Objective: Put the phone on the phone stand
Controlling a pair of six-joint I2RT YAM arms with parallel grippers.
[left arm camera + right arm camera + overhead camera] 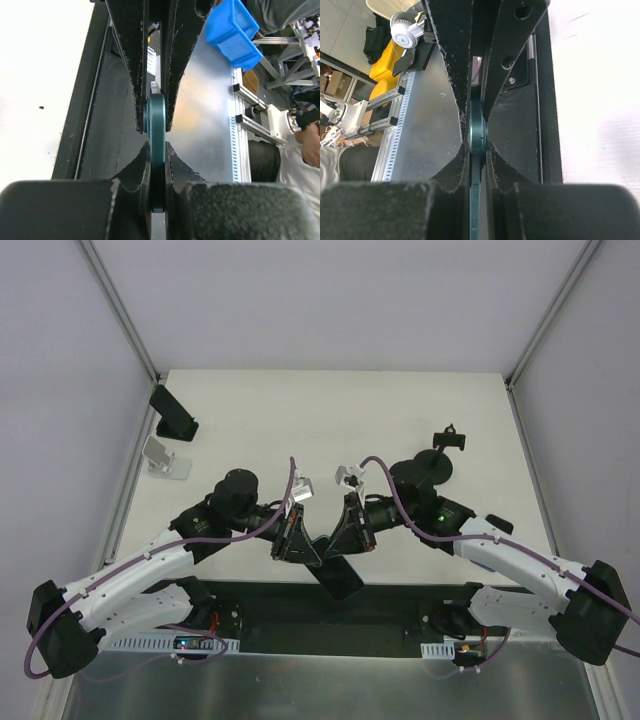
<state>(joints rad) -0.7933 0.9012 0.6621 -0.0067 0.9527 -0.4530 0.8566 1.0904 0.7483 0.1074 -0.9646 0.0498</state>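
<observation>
Left gripper (155, 131) & right gripper (479, 142) both pinch phone (340, 578) by edges; if one lets go unevenly, it may twist & drop.

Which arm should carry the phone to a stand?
Probably left: left gripper and right gripper both clamp the phone, but the black stand and white stand sit on its side; only the round stand is right.

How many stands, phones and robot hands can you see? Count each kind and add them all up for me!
Stands: 3 (black stand, silver stand, round-based black stand)
Phones: 1 (phone, pinched by both hands)
Robot hands: 2 (left hand, right hand)
Total: 6
</observation>
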